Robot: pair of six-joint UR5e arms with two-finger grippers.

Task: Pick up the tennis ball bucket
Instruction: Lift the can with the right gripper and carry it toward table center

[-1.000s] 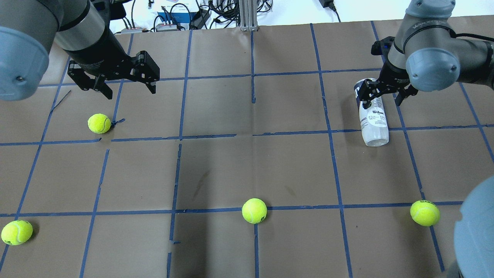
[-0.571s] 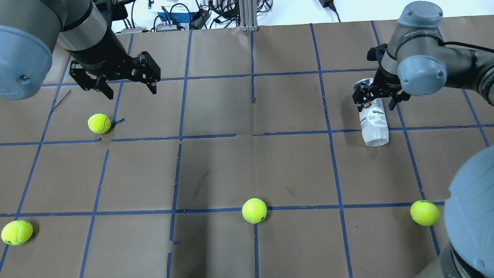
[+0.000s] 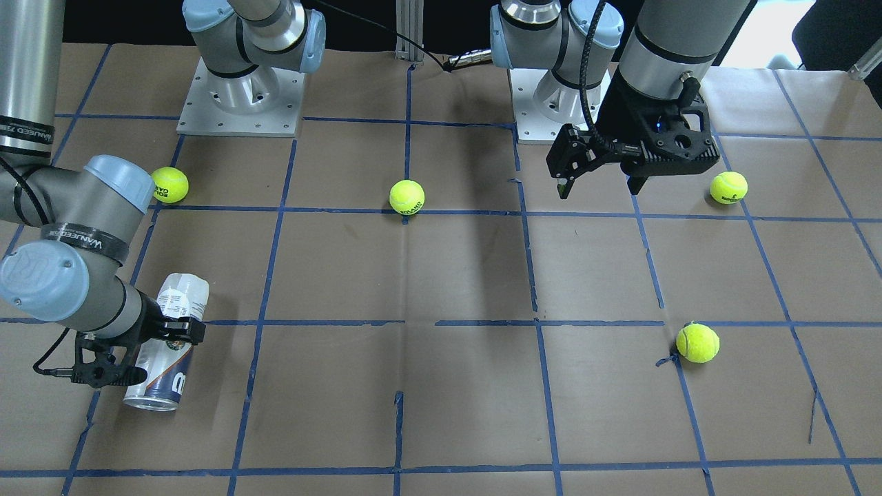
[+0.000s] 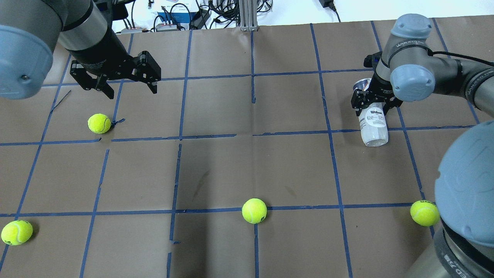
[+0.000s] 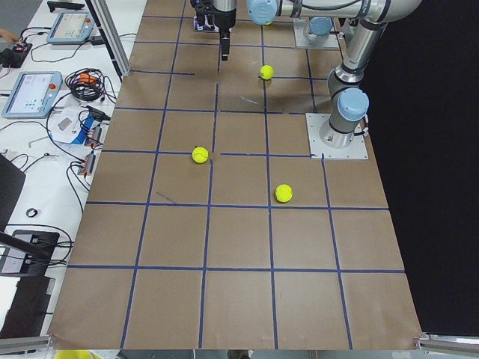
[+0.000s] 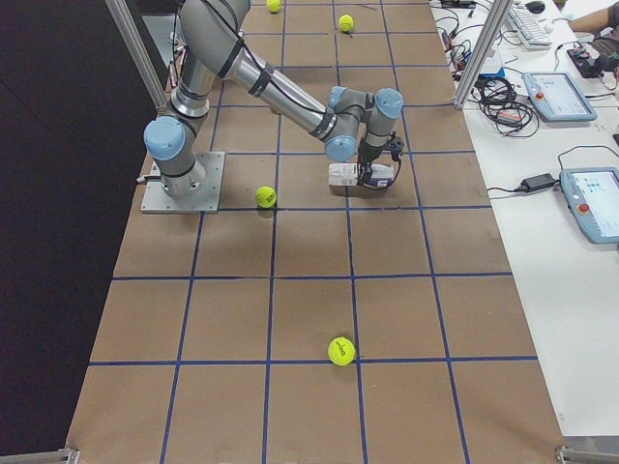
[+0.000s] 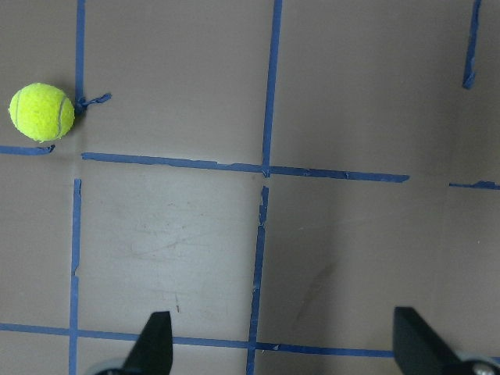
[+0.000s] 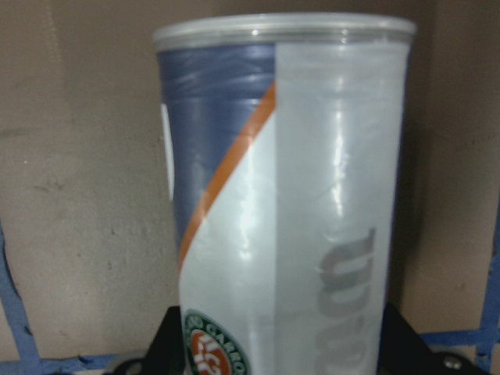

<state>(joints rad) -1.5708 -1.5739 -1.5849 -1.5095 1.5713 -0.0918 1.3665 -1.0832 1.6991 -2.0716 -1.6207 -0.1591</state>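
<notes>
Over at the upper left of the overhead view, the left gripper [image 4: 130, 90] hangs above the counter [image 4: 216, 166] with its jaws spread wide and nothing between them. Its wrist camera looks down on brown paper, blue tape lines [image 7: 269, 86] and one tennis ball [image 7: 41, 112] in the upper left corner. I'd guess it is parked there simply to keep clear, since the job belongs to the other side. Four balls lie scattered well apart, none close to the work. Across at the upper right, the tennis ball bucket [image 4: 373, 129] lies on its side on the counter, clear end toward the bottom of the frame. The right gripper [image 4: 373, 106] sits low over it with a finger on each flank, crossing it at about the middle. Its jaws are apart, roughly the can's width; a lying cylinder leaves little choice but that straddle from above. Even gripped near its centre, it may tip as it rises, I reckon. The wrist view shows black fingers [image 8: 166, 348] hard beside the can, but whether the pads press on the plastic I cannot tell. The rim end shows past the gripper, the big grey elbow [image 4: 469, 185] blots out the lower right corner, and the frosted wall won't let me say whether anything is inside.
</notes>
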